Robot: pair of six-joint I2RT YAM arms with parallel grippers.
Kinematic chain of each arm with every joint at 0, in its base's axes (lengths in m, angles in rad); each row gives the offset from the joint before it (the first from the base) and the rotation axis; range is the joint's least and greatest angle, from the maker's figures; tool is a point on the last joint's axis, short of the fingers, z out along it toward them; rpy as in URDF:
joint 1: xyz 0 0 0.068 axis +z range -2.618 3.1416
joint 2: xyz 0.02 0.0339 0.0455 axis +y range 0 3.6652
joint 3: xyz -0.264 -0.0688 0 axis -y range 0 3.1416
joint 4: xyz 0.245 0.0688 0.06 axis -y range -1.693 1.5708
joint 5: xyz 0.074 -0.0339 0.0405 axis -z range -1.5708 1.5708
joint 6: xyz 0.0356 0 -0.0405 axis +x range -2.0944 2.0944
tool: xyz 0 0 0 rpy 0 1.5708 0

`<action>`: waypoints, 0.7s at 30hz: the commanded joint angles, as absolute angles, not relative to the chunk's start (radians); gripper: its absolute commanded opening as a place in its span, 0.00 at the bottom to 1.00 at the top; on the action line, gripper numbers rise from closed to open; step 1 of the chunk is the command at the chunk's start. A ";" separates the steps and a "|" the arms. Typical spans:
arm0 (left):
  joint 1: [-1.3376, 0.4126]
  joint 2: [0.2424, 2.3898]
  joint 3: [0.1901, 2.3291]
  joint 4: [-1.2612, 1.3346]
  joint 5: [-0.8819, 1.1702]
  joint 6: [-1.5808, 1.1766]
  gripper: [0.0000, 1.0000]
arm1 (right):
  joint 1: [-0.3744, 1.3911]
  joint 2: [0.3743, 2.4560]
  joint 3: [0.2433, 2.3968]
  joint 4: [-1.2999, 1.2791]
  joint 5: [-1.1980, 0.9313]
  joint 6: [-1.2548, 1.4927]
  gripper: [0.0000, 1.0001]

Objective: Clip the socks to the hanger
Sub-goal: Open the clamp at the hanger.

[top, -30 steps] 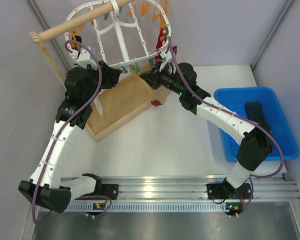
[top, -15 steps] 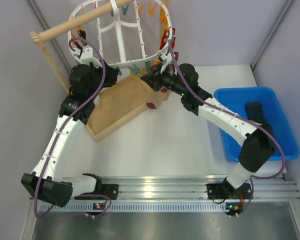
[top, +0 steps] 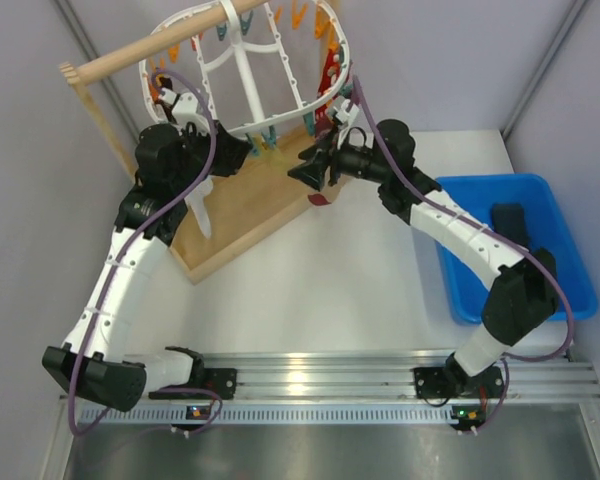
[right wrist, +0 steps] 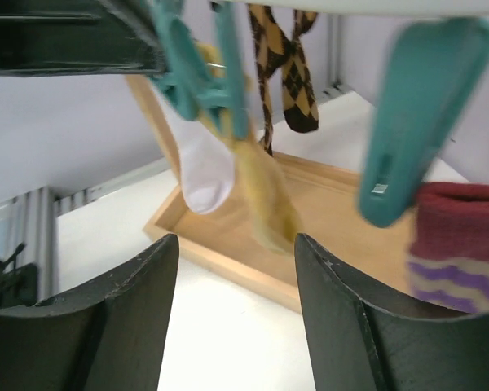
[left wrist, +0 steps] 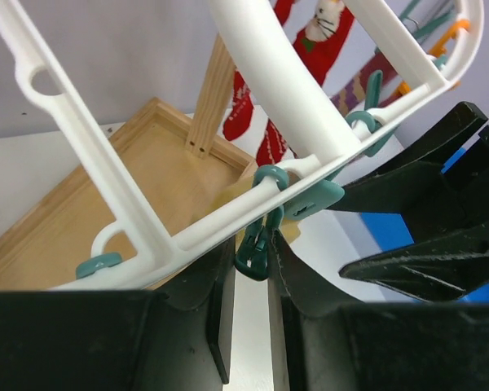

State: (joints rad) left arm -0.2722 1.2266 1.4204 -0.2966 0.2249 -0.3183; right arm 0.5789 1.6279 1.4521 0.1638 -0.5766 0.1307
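Note:
The white oval hanger [top: 242,70] hangs from the rod, its rim lined with orange and teal clips. My left gripper [left wrist: 254,244] is shut on a teal clip [left wrist: 257,259] under the rim [left wrist: 220,224]. In the right wrist view a tan-yellow sock [right wrist: 265,191], blurred, dangles from a teal clip [right wrist: 197,77], with a white sock [right wrist: 204,171] beside it. My right gripper [right wrist: 235,244] stands open and empty just below these socks. A brown argyle sock [right wrist: 292,81] and a maroon sock [right wrist: 456,236] also hang there. From above, the left gripper [top: 243,150] and right gripper [top: 303,172] face each other under the rim.
The wooden base tray [top: 245,205] lies under the hanger, and the wooden rod [top: 140,55] carries it. A blue bin [top: 540,275] at the right holds a dark sock [top: 507,218]. Red socks [left wrist: 310,41] hang at the far rim.
My right gripper has opened, let go and drawn back down and right from the rim. The hanger has swung slightly. The left gripper has closed on its clip.

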 commanded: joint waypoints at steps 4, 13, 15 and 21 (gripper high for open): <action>-0.272 1.264 1.502 -0.331 0.409 -0.252 0.01 | 0.575 1.509 1.431 0.357 -0.868 0.199 0.57; -0.272 1.253 1.499 -0.301 0.520 -0.226 0.04 | 0.630 1.637 1.604 0.264 -0.861 0.163 0.57; -0.272 1.252 1.502 -0.299 0.532 -0.224 0.04 | 0.632 1.673 1.621 0.250 -0.850 0.164 0.57; -0.272 1.253 1.502 -0.293 0.568 -0.215 0.02 | 0.643 1.732 1.664 0.276 -0.830 0.170 0.57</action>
